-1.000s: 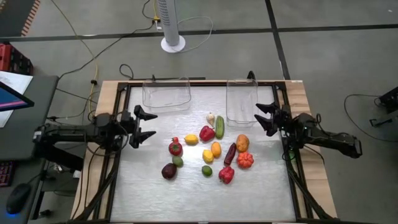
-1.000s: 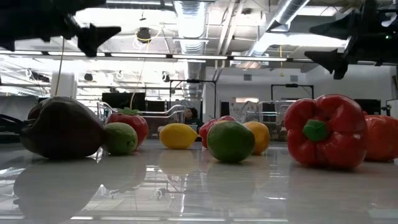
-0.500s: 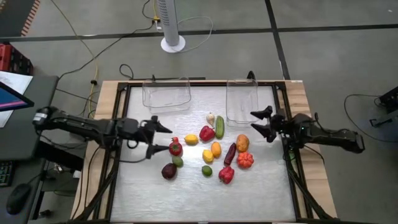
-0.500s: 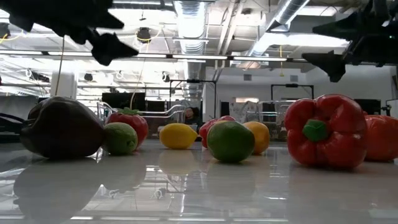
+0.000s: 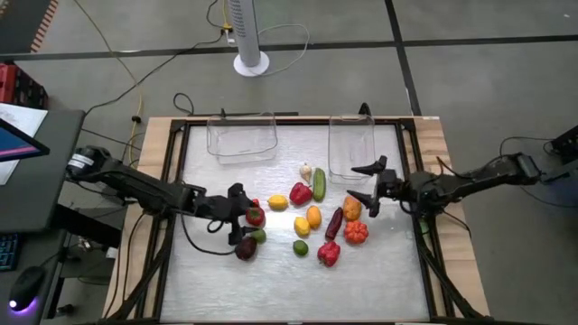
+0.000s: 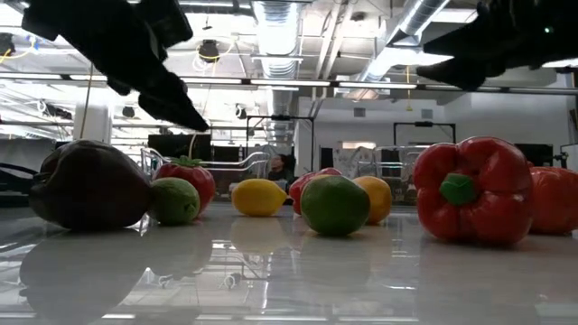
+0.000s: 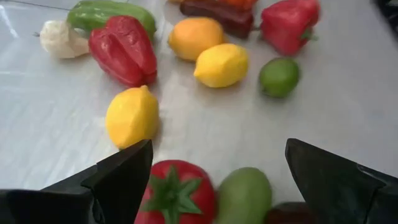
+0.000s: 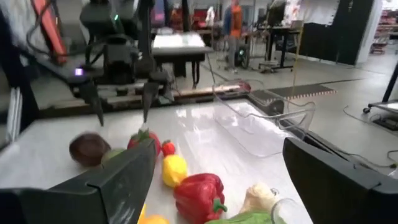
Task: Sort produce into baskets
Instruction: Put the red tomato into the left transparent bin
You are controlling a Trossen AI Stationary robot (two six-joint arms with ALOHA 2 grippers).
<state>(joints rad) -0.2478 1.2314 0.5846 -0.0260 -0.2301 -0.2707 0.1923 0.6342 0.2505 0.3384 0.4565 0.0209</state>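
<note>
The produce lies loose at the table's middle: a red tomato (image 5: 256, 215), a green fruit (image 5: 258, 235), a dark purple piece (image 5: 245, 248), a lemon (image 5: 278, 202), red peppers (image 5: 301, 193) and an orange fruit (image 5: 352, 208) among them. My left gripper (image 5: 240, 215) is open just left of and above the tomato (image 7: 177, 193), which shows between its fingers in the left wrist view. My right gripper (image 5: 357, 187) is open above the table, beside the orange fruit. Two clear baskets (image 5: 242, 137) (image 5: 350, 149) stand at the far edge.
White garlic (image 5: 305, 171) and a green cucumber (image 5: 319, 183) lie near the right basket. A red pepper (image 5: 329, 254), a lime (image 5: 300, 247) and a red-orange tomato (image 5: 356, 232) lie nearer. A black frame (image 5: 172, 181) borders the table. Bare tabletop lies toward the near edge.
My left gripper has gone toward the table's right edge and down, from the left rim to the red tomato. My right gripper has gone toward the table's left edge, from the right rim to the orange fruit. Both stay open. The produce has not moved.
</note>
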